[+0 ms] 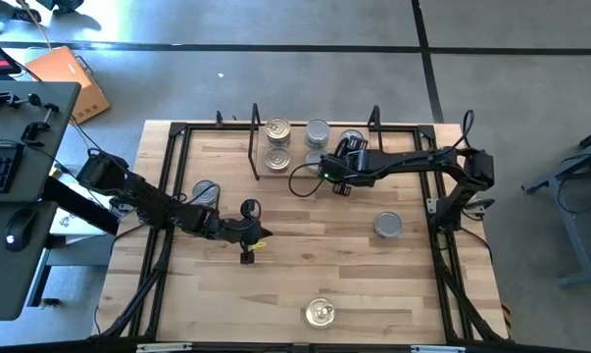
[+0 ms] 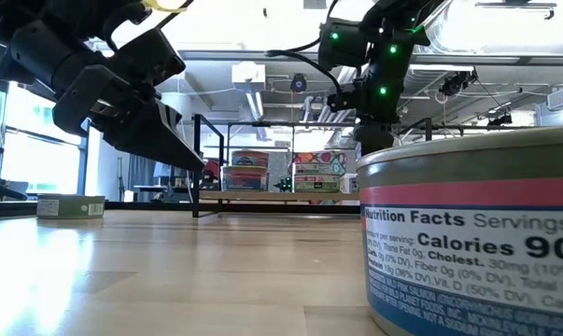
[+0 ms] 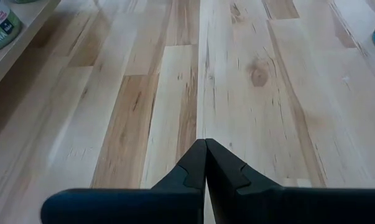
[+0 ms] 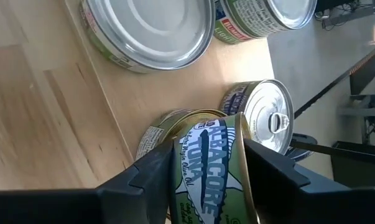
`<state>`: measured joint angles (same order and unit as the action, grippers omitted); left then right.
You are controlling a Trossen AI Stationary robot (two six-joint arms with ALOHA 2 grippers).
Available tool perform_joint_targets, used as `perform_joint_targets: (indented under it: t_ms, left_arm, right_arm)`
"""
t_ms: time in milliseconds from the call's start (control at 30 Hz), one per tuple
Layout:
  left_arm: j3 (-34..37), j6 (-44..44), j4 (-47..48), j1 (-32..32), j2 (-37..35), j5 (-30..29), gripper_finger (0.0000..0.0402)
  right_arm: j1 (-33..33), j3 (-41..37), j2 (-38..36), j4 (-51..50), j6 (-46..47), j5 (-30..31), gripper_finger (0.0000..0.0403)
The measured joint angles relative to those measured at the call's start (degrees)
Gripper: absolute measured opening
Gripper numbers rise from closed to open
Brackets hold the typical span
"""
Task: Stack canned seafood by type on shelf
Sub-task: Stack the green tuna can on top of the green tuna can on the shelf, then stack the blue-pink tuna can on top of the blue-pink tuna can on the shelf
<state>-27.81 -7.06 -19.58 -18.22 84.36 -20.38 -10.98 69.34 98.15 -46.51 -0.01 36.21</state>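
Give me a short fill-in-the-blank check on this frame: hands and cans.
1. The left hand hovers over bare table with its fingers ____.
2. The right hand has a green tuna can between its fingers, over the ____.
3. The lone can near the table's front edge has a ____ lid.

Missing words: shut; shelf; gold
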Motion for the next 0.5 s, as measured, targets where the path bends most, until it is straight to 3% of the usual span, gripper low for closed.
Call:
perform_joint_targets:
  t_ms: [133,300,500]
  left_arm:
    - [0.0,-0.2,0.3,0.0,0.0,0.0,0.0]
    - [0.0,-0.2,0.3,0.0,0.0,0.0,0.0]
    - [0.0,-0.2,0.3,0.0,0.0,0.0,0.0]
  right_arm:
    - [0.0,0.0,0.0,0.0,0.1,-1.1,0.0186]
    - [0.0,-0.1,0.2,0.0,0.2,-3.2,0.0238]
    - [0.0,-0.1,0.2,0.4,0.2,-0.9,0.0271]
